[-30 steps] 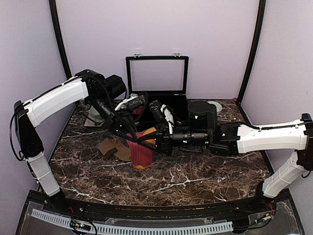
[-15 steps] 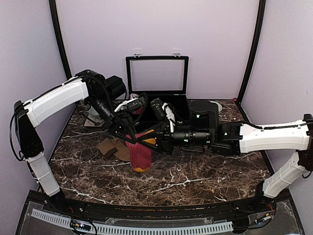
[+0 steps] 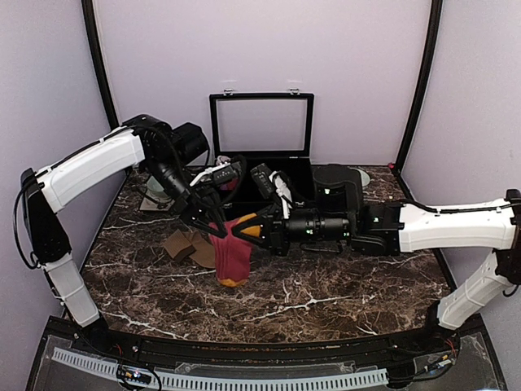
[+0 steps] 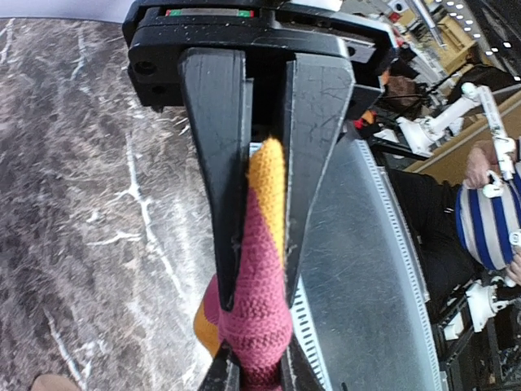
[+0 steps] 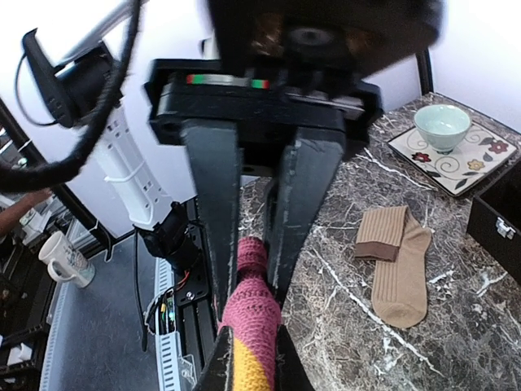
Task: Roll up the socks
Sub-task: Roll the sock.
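The red-maroon sock (image 3: pixel 234 259) with its orange toe hangs above the marble table, pinched from both sides. My left gripper (image 3: pixel 218 226) is shut on it, and in the left wrist view the knit (image 4: pixel 256 318) fills the gap of that gripper (image 4: pixel 256 289). My right gripper (image 3: pixel 254 230) is shut on the same sock (image 5: pixel 254 305), meeting the left one tip to tip; in its own wrist view that gripper (image 5: pixel 251 301) squeezes the maroon fabric. The tan-brown socks (image 3: pixel 183 244) lie flat on the table to the left (image 5: pixel 399 269), partly folded at the cuff.
An open black case (image 3: pixel 260 151) stands at the back centre with its lid up. A pale green bowl (image 5: pixel 442 126) sits on a patterned tile (image 5: pixel 480 155) at the table's back left. The case's corner (image 5: pixel 496 224) is near the tan socks.
My right gripper has closed on the red sock after standing a little wider. The sock hangs slightly lower and more to the left. The left arm has barely moved.
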You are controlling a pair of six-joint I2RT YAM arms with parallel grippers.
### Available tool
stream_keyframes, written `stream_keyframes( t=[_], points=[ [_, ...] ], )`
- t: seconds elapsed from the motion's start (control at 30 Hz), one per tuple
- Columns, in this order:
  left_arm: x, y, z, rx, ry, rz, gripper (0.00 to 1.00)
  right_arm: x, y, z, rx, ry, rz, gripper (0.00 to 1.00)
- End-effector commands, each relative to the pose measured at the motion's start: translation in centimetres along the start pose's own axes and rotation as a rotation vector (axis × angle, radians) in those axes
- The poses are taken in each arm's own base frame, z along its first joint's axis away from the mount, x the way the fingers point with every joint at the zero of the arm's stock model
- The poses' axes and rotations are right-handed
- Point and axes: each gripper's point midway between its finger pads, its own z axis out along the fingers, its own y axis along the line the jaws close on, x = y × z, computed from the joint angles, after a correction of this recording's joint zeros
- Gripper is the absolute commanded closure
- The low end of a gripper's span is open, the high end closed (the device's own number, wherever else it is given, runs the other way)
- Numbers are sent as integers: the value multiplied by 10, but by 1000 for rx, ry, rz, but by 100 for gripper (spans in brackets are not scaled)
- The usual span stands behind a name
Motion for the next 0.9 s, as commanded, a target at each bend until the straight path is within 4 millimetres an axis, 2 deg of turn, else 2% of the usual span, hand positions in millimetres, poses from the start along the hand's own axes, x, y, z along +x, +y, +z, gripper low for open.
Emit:
stream_keyframes(
  t=[0.0, 0.1, 0.2, 0.23, 0.4, 0.5, 0.57, 0.63, 0.7, 0.77, 0.87],
  points=[
    [-28, 0, -30, -218, -43, 141, 91, -23, -6, 15, 12, 0, 72, 100],
    [-30, 18, -47, -433, -34, 208, 57, -27, -18, 27, 49, 24, 137, 100],
    [-28, 24, -65, -596, -27, 265, 5, -27, -26, 36, 79, 29, 179, 100],
    [-27, 24, -70, -630, -27, 283, 2, -27, -29, 38, 88, 24, 190, 100],
    [-26, 3, -86, -718, -16, 417, 1, -33, -29, 53, 79, 26, 181, 100],
    [-19, 11, -103, -879, -33, 430, 1, -34, -28, 61, 71, 26, 174, 100],
    [-7, 2, -94, -848, -35, 481, 2, -36, -28, 65, 78, 19, 171, 100],
    [7, -4, -78, -777, -18, 491, 15, -37, -26, 70, 82, 18, 170, 100],
    [19, 7, -71, -778, 25, 454, 30, -39, -24, 72, 82, 10, 173, 100],
    [25, 17, -70, -795, 58, 428, 33, -40, -22, 73, 79, 2, 188, 100],
    [22, 23, -72, -841, 64, 457, 33, -39, -23, 76, 92, 0, 214, 100]
  ],
)
